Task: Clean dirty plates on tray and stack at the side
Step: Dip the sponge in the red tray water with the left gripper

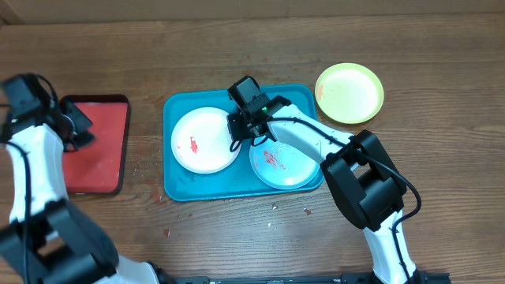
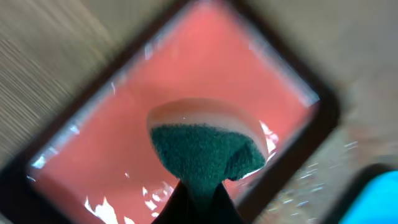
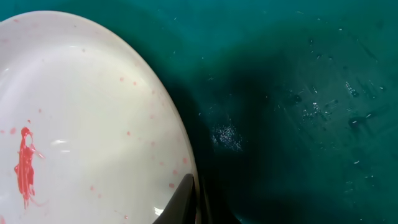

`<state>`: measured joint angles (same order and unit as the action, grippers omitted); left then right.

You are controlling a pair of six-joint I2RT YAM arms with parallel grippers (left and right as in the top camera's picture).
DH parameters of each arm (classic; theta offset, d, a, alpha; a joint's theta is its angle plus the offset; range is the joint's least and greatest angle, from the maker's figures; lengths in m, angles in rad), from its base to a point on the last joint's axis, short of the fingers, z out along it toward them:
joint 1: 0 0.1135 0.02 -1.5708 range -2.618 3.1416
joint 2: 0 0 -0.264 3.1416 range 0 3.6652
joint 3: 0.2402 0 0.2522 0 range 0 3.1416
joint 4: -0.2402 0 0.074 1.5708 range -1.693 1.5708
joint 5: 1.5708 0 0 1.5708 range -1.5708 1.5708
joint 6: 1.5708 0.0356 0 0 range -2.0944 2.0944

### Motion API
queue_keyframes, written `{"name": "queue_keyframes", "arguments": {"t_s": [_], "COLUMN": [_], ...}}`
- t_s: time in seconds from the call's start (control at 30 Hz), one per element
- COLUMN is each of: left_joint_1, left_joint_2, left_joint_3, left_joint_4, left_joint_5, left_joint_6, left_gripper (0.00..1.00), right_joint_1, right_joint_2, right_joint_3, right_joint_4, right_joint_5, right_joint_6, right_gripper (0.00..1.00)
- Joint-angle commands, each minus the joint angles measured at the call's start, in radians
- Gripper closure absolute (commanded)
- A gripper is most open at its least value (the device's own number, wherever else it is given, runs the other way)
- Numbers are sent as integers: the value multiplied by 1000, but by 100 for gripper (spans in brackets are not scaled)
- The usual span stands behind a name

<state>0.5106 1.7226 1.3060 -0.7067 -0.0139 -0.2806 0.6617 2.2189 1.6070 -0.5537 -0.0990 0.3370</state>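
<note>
The table (image 1: pixel 237 47) bears the tray (image 1: pixel 207 188), which holds the red-smeared white plate (image 1: pixel 205 142) in its left half and the red-smeared mint plate (image 1: pixel 290 167) in its right near part. The yellow-green plate (image 1: pixel 349 93) lies on the wood just off the tray's far right corner, and a red tray (image 1: pixel 102 154) sits well left of it. The right gripper (image 1: pixel 241 132) is down inside the tray at the white plate's right rim, fingertips close together, though I cannot tell if they grip it; the left gripper (image 1: pixel 79 126), left of the tray over the red tray, is clenched on a sponge (image 2: pixel 205 143)
</note>
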Motion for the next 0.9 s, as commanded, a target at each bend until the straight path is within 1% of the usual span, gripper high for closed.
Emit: {"name": "queue_keyframes", "arguments": {"t_s": [0.0, 0.07, 0.23, 0.33, 0.43, 0.53, 0.6, 0.73, 0.87], "left_joint_1": [-6, -6, -13, -34, -74, -134, -187, -314, -432], "left_joint_2": [50, 33, -52, -109, -129, -117, -101, -45, 37], "left_joint_3": [-16, 21, 188, 217, 217, 198, 163, 67, -8], "left_joint_4": [-23, -65, -216, -228, -254, -307, -310, -272, -178], "left_joint_5": [17, 41, 179, 254, 310, 313, 320, 322, 322], "left_joint_6": [23, 22, 23, 23, 23, 22, 23, 23, 13], "left_gripper": [96, 96, 96, 96, 96, 96, 96, 96, 96], "right_joint_1": [-1, -1, -1, -1, -1, -1, -1, -1, -1], "right_joint_2": [3, 3, 3, 3, 3, 3, 3, 3, 3], "right_joint_3": [-15, -15, -15, -15, -15, -15, -15, -15, -15], "right_joint_4": [-2, -18, -26, -8, 8, 13, 14, 12, 4], "right_joint_5": [16, 15, 15, 16, 16, 16, 16, 16, 16], "right_joint_6": [12, 12, 12, 18, 48, 61, 60, 61, 61], "right_gripper": [96, 96, 96, 96, 96, 96, 96, 96, 96]}}
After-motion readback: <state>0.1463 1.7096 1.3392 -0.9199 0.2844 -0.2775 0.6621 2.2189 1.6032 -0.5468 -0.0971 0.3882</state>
